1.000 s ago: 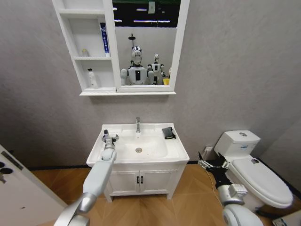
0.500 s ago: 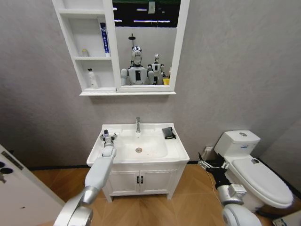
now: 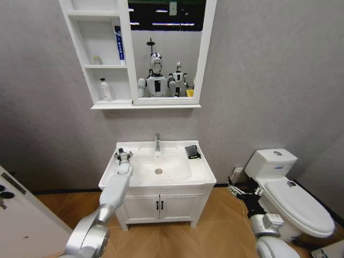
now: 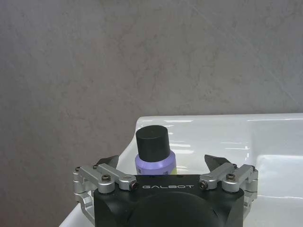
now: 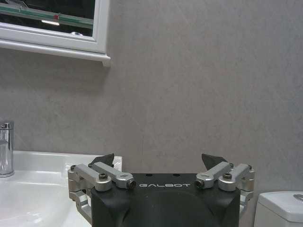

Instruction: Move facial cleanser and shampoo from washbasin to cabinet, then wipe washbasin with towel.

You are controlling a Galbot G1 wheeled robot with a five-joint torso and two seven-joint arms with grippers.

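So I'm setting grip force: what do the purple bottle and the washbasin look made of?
The purple bottle, between the open left gripper's fingers, looks like smooth plastic: matte black cap, softly shiny lilac body. The washbasin looks like glazed white ceramic, given its bright, sharp reflections. Probably both are slippery. The right gripper hangs open beside the toilet.

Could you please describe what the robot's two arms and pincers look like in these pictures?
Both arms wear smooth silvery-white shells. Each pincer, left pincer and right pincer, has a black housing lettered GALBOT in white, silver bolted metal linkages, and black pointed fingertips. Black joints and thin cables show by the right pincer.
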